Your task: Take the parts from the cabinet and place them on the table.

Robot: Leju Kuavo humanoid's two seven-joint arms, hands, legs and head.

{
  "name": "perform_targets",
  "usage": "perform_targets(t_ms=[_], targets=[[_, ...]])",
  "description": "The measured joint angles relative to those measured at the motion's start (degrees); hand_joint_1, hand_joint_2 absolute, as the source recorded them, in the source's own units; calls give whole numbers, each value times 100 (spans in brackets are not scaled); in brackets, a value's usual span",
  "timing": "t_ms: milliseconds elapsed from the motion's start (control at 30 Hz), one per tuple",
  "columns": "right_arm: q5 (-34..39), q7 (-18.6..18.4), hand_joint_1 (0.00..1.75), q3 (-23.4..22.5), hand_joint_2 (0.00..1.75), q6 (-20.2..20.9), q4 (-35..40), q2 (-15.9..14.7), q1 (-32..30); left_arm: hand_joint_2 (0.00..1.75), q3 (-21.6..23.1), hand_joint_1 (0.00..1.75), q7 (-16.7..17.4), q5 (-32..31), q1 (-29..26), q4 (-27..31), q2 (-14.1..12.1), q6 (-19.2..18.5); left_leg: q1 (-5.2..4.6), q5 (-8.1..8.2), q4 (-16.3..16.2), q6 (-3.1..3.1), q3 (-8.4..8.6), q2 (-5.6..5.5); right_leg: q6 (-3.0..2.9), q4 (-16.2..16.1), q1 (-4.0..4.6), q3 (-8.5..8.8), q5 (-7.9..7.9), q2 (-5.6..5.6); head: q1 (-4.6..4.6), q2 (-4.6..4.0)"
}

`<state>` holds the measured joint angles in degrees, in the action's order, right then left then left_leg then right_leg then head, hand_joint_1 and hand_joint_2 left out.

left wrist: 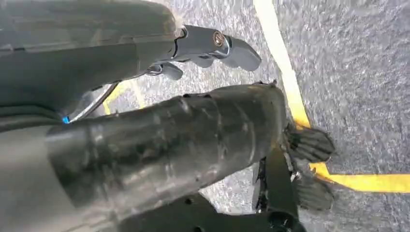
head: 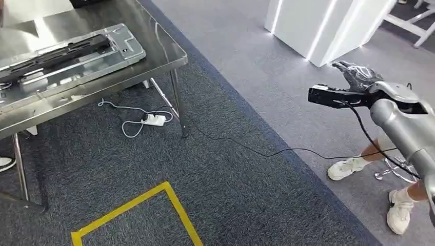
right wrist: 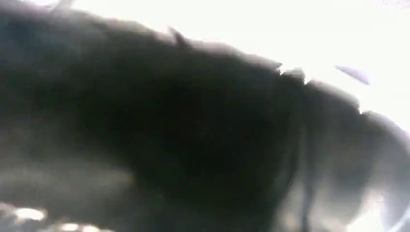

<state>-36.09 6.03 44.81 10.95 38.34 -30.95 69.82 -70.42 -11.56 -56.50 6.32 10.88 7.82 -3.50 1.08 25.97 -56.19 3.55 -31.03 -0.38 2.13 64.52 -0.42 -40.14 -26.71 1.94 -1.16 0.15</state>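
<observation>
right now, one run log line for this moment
right hand: raised, empty | left hand: hanging over carpet | metal part: on table | cabinet: unseen

Grey carpet (head: 246, 195) (yellow tape (head: 134, 205)), steel table (head: 164, 48), white lit plinth (head: 318, 25)

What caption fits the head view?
Right hand raised over grey carpet; metal part lies on steel table.

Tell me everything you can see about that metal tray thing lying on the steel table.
The metal tray is a long, flat sheet-metal panel, silver-grey, with raised edges, punched holes and a dark slotted bar running along its middle. It lies flat on the steel table, angled across the top, its near corner close to the table's edge. Its left end runs out of the head view. Nothing grips it.
</observation>
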Motion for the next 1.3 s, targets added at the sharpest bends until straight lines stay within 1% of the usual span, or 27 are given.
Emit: perform_targets(t_ms=[67,100,167,200,233,267,400,433,467,500,567,600,633,700,733,767,800,900,933,967,1000,1033,1100,1167,1233,1267,1300], targets=[[2,-4,0,0,0,4,7,7,-62,0,-2,0,0,-2,-20,0,2,2,-10,17,-29,-5,-16,163,56,808,-44,-365,-339,-158,4,-2],[2,-2,0,0,0,11,9,7,-95,0,-2,0,0,-4,-21,0,2,2,-10,30,-47,-12,-32,246,79,1020,-73,-458,-379,-177,4,0],[2,-7,0,0,0,22,9,2,-113,0,-2,0,2,-4,-11,0,7,2,-7,65,-91,-30,-38,410,126,682,-131,-247,-123,-215,4,-2],[2,-7,0,0,0,22,15,0,-108,0,-2,0,4,-4,-8,0,9,2,3,90,-120,-56,-32,487,143,149,-146,73,121,-279,4,0],[2,-7,0,0,0,20,22,0,-105,0,-2,0,11,-4,-5,0,9,2,9,121,-151,-90,-22,561,156,-376,-146,398,310,-427,4,0],[4,-6,0,0,0,17,31,2,-114,0,-2,0,13,-7,-3,2,6,2,-8,147,-168,-133,-21,620,109,-547,-107,473,219,-629,2,0],[15,-13,0,0,0,9,44,-29,-120,0,-2,0,24,-9,21,2,0,2,-38,192,-140,-286,69,859,-81,-562,-52,420,295,-356,-4,0],[28,-13,0,-2,0,7,59,-42,-127,0,-4,0,28,-11,25,2,0,6,-11,236,-175,-342,40,777,-144,-604,-122,435,333,-290,-11,0],[33,-15,0,-2,0,7,63,-39,-125,0,-4,0,35,-17,24,2,0,7,-1,374,-317,-368,-5,434,-175,-607,-116,427,351,-241,-6,-2],[37,-24,0,-2,0,7,63,-39,-128,0,-4,0,44,-22,16,2,2,7,9,606,-637,-359,-139,216,-216,-612,-106,414,371,-191,-11,0],[55,-22,0,-2,0,7,63,-22,-168,0,-4,0,59,-24,-8,2,2,9,-17,1073,-1607,-342,-558,84,-263,-642,-67,411,402,-56,-7,-2],[66,-20,0,-2,0,9,64,0,-189,0,-4,0,61,-24,-10,2,0,11,-29,1163,-1949,-315,-731,76,-284,-640,-39,387,418,27,-11,0],[68,-20,0,-2,0,11,63,4,-212,0,-4,0,63,-24,-10,2,0,11,-55,1120,-2002,-278,-770,74,-294,-640,-11,362,439,111,-9,-2],[68,-22,0,-2,0,9,63,2,-218,0,-7,0,63,-24,-5,2,-4,22,-127,730,-1323,-86,-450,27,-308,-635,58,313,503,303,-11,0],[68,-22,0,-7,0,7,66,-4,-212,0,-9,0,61,-24,-6,2,-13,26,-207,460,-717,51,-108,-81,-319,-635,91,302,530,399,-11,0],[68,-22,0,-7,0,7,74,-4,-216,0,-11,0,61,-24,-5,15,-65,30,-316,280,-233,227,189,-402,-328,-635,42,297,556,438,-2,-2],[68,-22,0,-7,0,7,74,-4,-201,0,-11,0,63,-24,4,24,-105,31,-376,292,-128,303,191,-587,-289,-636,94,290,572,500,7,0],[68,-22,0,-7,0,7,81,-13,-224,0,-13,0,59,-24,28,24,-101,42,-383,221,-49,334,177,-342,-170,-703,23,223,673,780,-18,0],[68,-22,0,-13,0,2,87,-54,-218,0,-13,0,61,-24,24,22,-90,42,-330,128,74,354,211,-238,-127,-759,78,222,737,861,-15,0],[68,-22,0,-31,0,-2,92,-78,-221,0,-17,0,63,-26,20,22,-81,41,-290,10,193,287,286,-127,-182,-644,87,179,666,502,-26,0],[68,-26,0,-33,0,0,92,-103,-188,0,-20,0,63,-26,11,24,-79,52,-279,-19,238,292,286,-58,-150,-412,96,70,413,151,2,-2],[68,-31,0,-33,0,-2,92,-98,-185,0,-24,0,68,-33,-13,22,-79,52,-267,-35,240,271,278,30,-93,-32,62,-90,148,-24,-11,0],[68,-31,0,-31,0,0,90,-74,-247,0,-39,0,79,-42,-28,22,-68,55,-225,-12,210,229,234,239,45,854,-58,-464,-258,-149,-2,0],[68,-35,0,-31,0,-9,85,-70,-305,0,-44,0,94,-44,-31,22,-48,59,-170,32,146,148,196,415,168,901,-173,-434,-191,-199,-2,0],[50,-55,0,-31,0,-20,83,-70,-304,0,-46,0,98,-46,-23,22,-26,61,-84,126,15,12,176,571,300,60,-260,86,216,-315,-4,0],[46,-55,0,-31,0,-37,83,-68,-305,0,-46,0,98,-48,-21,22,-20,61,-56,208,-89,-62,166,641,368,-462,-294,396,369,-522,-2,0],[44,-57,0,-29,0,-61,79,-63,-315,0,-48,0,98,-50,-17,26,-46,68,-104,279,-146,-142,118,693,333,-401,-213,378,276,-677,2,-2]])
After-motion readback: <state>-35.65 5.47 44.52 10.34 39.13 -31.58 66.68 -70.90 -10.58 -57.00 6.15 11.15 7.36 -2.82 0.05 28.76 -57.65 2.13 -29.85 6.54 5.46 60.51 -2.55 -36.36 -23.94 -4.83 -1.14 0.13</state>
